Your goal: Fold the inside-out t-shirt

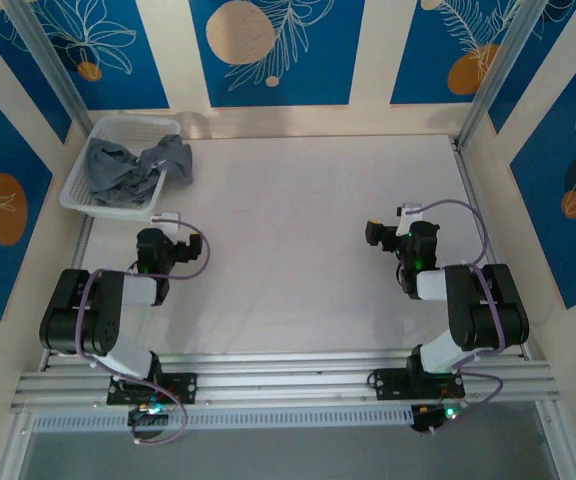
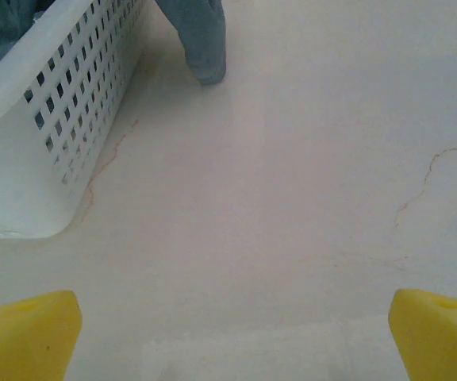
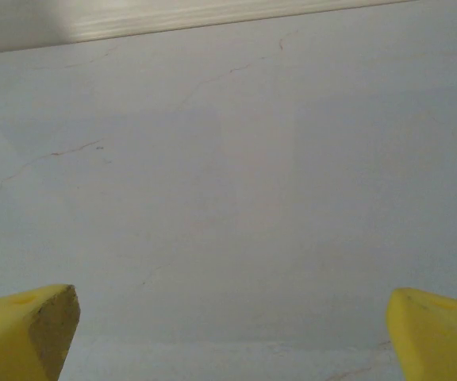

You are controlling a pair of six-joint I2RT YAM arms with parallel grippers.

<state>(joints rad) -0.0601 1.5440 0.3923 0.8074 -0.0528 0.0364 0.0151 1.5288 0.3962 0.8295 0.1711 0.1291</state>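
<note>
Left claw (image 1: 166,222): was spread wide and held nothing. It sat in the lower left of the top view, just below the basket's near corner and apart from it.
Left fingers (image 2: 26,333): were yellow tips at the two lower corners of the left wrist view, with bare table between them.
Basket (image 1: 76,178): was white mesh, in the upper left of the top view at the table's far left corner. Its perforated wall stood in the upper left of the left wrist view.
Shirt (image 1: 128,168): was grey and lay crumpled in a heap inside the basket. One part hung over the basket's right rim down to the table. Neither claw touched it.
Table (image 1: 288,200): was pale, with thin hairline cracks visible in both wrist views.
Right claw (image 1: 408,215): was spread wide and empty. It sat right of centre in the top view, well apart from the shirt.
Right fingers (image 3: 22,329): were yellow tips at the lower corners of the right wrist view, with bare table between them. A pale strip ran across the top of that frame.
</note>
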